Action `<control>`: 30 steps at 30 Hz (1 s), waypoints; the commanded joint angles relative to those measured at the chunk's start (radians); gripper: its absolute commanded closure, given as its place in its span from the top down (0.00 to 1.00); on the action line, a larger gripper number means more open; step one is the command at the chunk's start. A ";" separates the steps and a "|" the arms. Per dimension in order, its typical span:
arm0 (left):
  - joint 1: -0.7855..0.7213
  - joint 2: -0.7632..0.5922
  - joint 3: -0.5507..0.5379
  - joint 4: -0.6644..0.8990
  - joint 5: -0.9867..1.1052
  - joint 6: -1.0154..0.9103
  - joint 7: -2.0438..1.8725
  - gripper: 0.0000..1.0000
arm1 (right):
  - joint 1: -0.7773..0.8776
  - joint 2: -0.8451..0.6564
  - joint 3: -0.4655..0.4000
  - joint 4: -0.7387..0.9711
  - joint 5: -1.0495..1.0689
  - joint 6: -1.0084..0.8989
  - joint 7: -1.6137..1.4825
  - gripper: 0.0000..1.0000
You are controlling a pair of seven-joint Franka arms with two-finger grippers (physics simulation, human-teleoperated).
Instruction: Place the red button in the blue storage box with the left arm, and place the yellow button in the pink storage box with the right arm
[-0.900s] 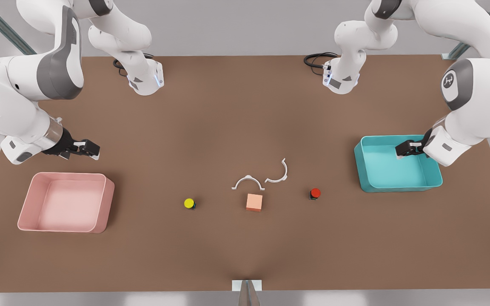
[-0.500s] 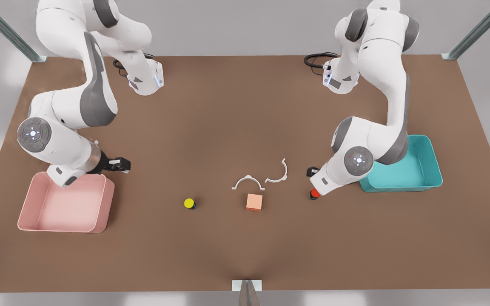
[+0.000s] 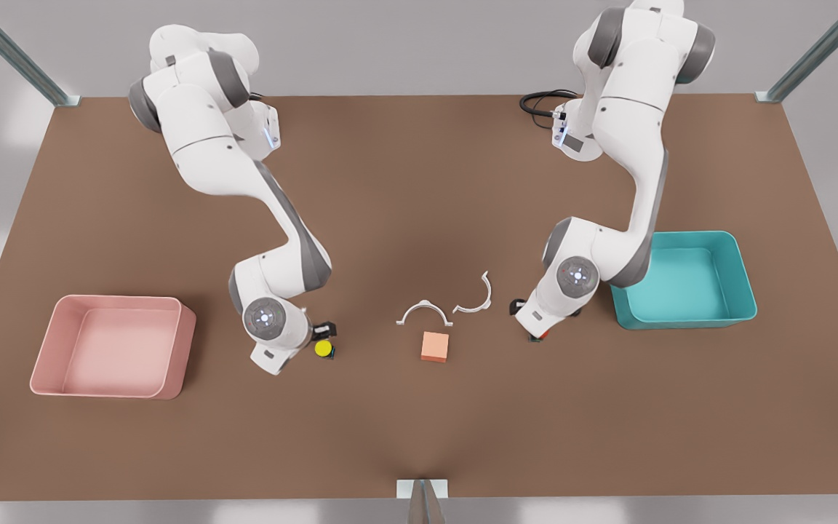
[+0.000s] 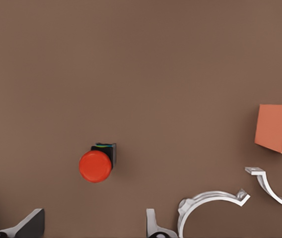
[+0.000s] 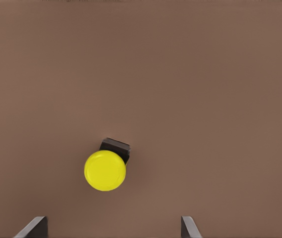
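Note:
The red button (image 4: pixel 95 165) stands on the brown table, just ahead of my left gripper (image 4: pixel 91 229), which hangs open above it. In the front view this arm covers most of the red button (image 3: pixel 543 335), left of the blue storage box (image 3: pixel 746 287). The yellow button (image 5: pixel 105 170) sits a little ahead of my right gripper (image 5: pixel 111 229), whose fingers are spread wide above the table. From the front, the yellow button (image 3: pixel 324 348) peeks out beside that arm's wrist, well to the right of the pink storage box (image 3: pixel 185 331). Both boxes hold nothing.
A peach-orange cube (image 3: pixel 435 346) lies between the two buttons. Behind it are two white curved clips (image 3: pixel 425 311) (image 3: pixel 476 297), close to the left arm's wrist. Black cables (image 3: pixel 539 102) coil at the arm bases along the table's back edge.
Both arms swung inward from the boxes. The right gripper travelled from beside the pink box to over the yellow button. The left gripper settled lower over the red button.

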 commanded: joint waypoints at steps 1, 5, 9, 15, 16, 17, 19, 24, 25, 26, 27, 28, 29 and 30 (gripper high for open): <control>0.000 -0.002 0.000 -0.039 0.001 0.183 -0.168 1.00 | 0.000 0.015 0.000 0.000 -0.001 0.098 0.045 1.00; 0.000 0.008 0.000 -0.068 0.001 0.222 -0.192 1.00 | 0.000 0.048 -0.003 0.005 -0.003 0.152 0.045 1.00; 0.003 0.038 0.000 -0.077 0.001 0.260 -0.192 1.00 | 0.000 0.064 -0.001 0.002 -0.001 0.172 0.047 1.00; 0.034 0.069 0.000 -0.077 0.001 0.289 -0.177 1.00 | 0.000 0.093 -0.001 -0.003 0.000 0.178 0.047 1.00; 0.034 0.074 0.002 -0.077 0.001 0.291 -0.177 1.00 | 0.002 0.093 0.000 -0.004 0.000 0.178 0.048 0.99; 0.034 0.077 0.002 -0.077 0.001 0.294 -0.177 1.00 | 0.011 0.093 0.000 -0.022 0.000 0.185 0.050 0.99; 0.034 0.089 0.002 -0.079 0.001 0.298 -0.178 1.00 | 0.017 0.093 0.000 -0.047 -0.001 0.198 0.050 0.99; 0.031 0.089 0.000 -0.120 0.000 0.301 -0.188 1.00 | 0.019 0.093 -0.001 -0.081 -0.001 0.205 0.097 1.00; 0.029 0.091 0.002 -0.125 0.000 0.301 -0.189 1.00 | 0.015 0.093 -0.001 -0.085 -0.001 0.205 0.094 1.00; 0.029 0.092 0.000 -0.125 0.000 0.301 -0.189 1.00 | 0.015 0.093 -0.003 -0.088 -0.001 0.205 0.093 1.00; 0.029 0.095 0.000 -0.125 0.000 0.301 -0.189 1.00 | 0.014 0.093 -0.004 -0.092 -0.001 0.205 0.091 1.00; 0.029 0.103 0.002 -0.125 0.000 0.308 -0.189 1.00 | 0.012 0.093 -0.009 -0.092 -0.001 0.205 0.091 1.00; 0.029 0.104 0.002 -0.125 0.000 0.317 -0.189 1.00 | 0.011 0.091 -0.009 -0.090 -0.001 0.207 0.091 1.00; 0.029 0.110 0.002 -0.125 0.000 0.321 -0.188 0.99 | 0.011 0.093 -0.009 -0.090 -0.001 0.227 0.091 1.00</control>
